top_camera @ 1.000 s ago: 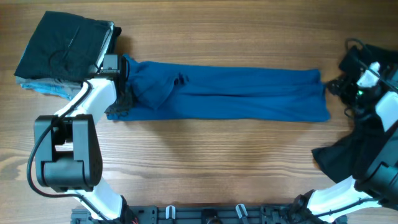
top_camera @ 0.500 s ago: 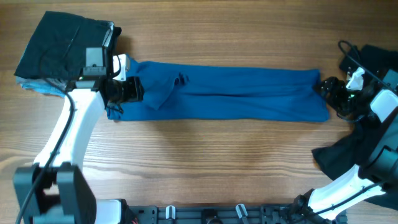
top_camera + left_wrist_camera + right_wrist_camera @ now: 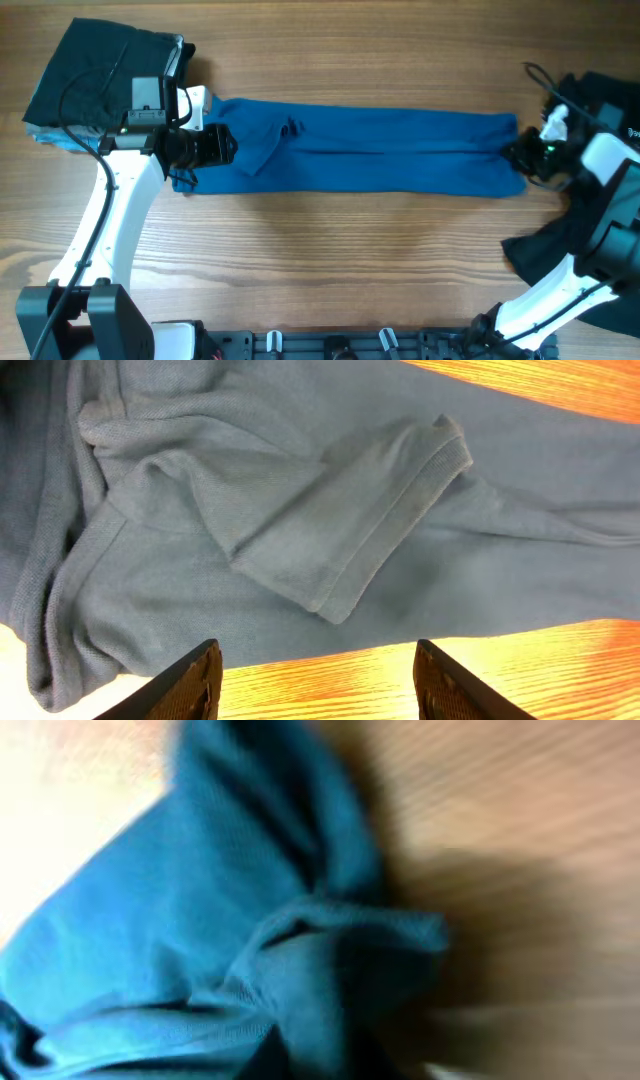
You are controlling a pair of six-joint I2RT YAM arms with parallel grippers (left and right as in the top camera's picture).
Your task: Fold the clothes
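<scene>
The clothes (image 3: pixel 370 150), a medium-blue polo shirt, lie folded lengthwise as a long strip across the table. A short sleeve (image 3: pixel 350 530) lies folded on top near the left end. My left gripper (image 3: pixel 222 146) hovers over that left end, open, with only bare wood and the shirt's edge (image 3: pixel 250 490) between its fingers (image 3: pixel 195 680). My right gripper (image 3: pixel 515 155) sits at the strip's right end, shut on a bunched fold of the blue fabric (image 3: pixel 300 950). The right wrist view is blurred.
A stack of dark folded garments (image 3: pixel 100 80) sits at the back left, right behind the left arm. A dark cloth (image 3: pixel 555 255) lies at the front right under the right arm, and more dark fabric (image 3: pixel 610 95) lies at the back right.
My right gripper moved left onto the shirt's right end and shut on it. My left gripper opened, let go of the left end and drew slightly right.
</scene>
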